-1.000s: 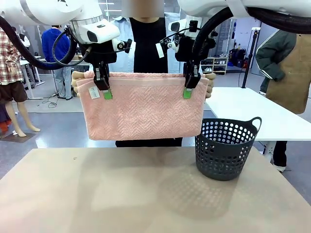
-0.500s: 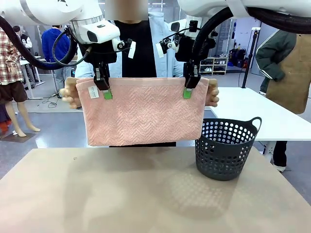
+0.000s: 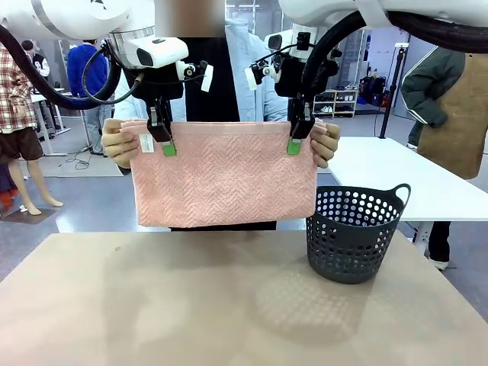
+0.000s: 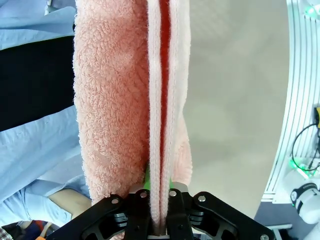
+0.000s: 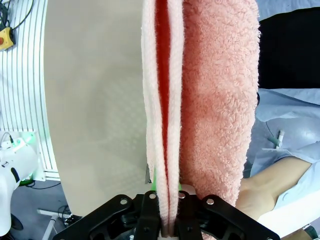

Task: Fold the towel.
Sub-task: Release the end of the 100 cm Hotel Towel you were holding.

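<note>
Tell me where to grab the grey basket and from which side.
Grip the basket by the handle loop on its rim, coming down from above. It stands upright on the table, mouth open, and the loop rises clear of the wall, thin enough for an end effector.

We see the towel (image 3: 225, 179) hanging between our left pincer (image 3: 165, 145) and right pincer (image 3: 293, 143), both clamped on its top edge, above the worktop (image 3: 152, 305). Just outside the left pincer a person's hand (image 3: 118, 142) holds a top corner, and outside the right pincer is the person's other hand (image 3: 326, 142). Below and right of the right pincer, the basket (image 3: 354, 236) stands on the worktop.
</note>
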### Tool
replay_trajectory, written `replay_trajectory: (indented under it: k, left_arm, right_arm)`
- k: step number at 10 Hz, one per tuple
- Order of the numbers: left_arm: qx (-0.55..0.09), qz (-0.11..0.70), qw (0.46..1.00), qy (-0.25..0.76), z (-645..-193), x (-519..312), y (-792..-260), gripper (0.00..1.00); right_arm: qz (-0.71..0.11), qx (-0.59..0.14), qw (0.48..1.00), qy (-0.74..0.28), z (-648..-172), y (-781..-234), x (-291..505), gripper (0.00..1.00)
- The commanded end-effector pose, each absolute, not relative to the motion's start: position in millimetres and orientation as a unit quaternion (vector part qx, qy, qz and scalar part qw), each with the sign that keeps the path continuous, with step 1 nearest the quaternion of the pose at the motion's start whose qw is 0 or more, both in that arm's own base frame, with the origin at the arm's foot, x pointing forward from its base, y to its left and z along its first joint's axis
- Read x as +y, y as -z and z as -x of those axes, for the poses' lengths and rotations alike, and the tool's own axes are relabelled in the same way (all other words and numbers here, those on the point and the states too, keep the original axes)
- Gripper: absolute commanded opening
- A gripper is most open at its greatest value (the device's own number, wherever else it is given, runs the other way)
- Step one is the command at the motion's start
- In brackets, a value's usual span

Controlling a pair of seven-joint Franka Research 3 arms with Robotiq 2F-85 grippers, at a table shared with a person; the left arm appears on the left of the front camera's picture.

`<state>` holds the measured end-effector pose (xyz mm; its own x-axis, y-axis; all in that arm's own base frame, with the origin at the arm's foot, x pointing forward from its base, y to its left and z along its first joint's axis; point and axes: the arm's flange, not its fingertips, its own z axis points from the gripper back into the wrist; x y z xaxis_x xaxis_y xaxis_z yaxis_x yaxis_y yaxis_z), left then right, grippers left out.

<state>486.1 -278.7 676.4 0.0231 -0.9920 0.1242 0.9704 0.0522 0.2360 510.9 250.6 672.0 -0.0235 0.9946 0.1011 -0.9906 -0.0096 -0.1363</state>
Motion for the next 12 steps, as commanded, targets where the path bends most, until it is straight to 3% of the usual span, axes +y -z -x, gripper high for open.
replay_trajectory:
  k: [1,5,6,7,8,9,10,11,12]
  left_arm:
    - [-0.129,-0.043,0.714,0.687,-486,-278,-678,0.0]
    - [-0.129,-0.043,0.714,0.687,-486,-278,-678,0.0]
    - [-0.128,-0.042,0.714,0.687,-486,-279,-676,0.19]
    - [-0.138,-0.041,0.716,0.683,-486,-279,-680,0.55]
    - [-0.146,-0.042,0.719,0.678,-485,-278,-685,0.69]
    - [-0.156,-0.042,0.72,0.675,-483,-276,-693,1.0]
    - [-0.17,-0.043,0.721,0.671,-479,-273,-706,1.0]
    - [-0.186,-0.041,0.726,0.661,-473,-267,-723,1.0]
    - [-0.201,-0.033,0.735,0.647,-466,-260,-740,0.88]
  right_arm:
    - [0.013,-0.085,0.696,-0.713,-511,-673,250,0.0]
    - [0.013,-0.085,0.696,-0.713,-511,-673,250,0.0]
    - [0.012,-0.084,0.699,-0.71,-511,-672,251,0.2]
    - [0.01,-0.087,0.697,-0.712,-510,-676,248,0.43]
    - [0.006,-0.093,0.699,-0.709,-507,-681,245,0.58]
    - [0.005,-0.103,0.701,-0.705,-505,-690,240,0.81]
    - [-0.005,-0.119,0.704,-0.7,-503,-704,229,0.96]
    - [-0.017,-0.132,0.706,-0.696,-498,-719,216,1.0]
    - [-0.053,-0.146,0.702,-0.695,-493,-736,198,1.0]
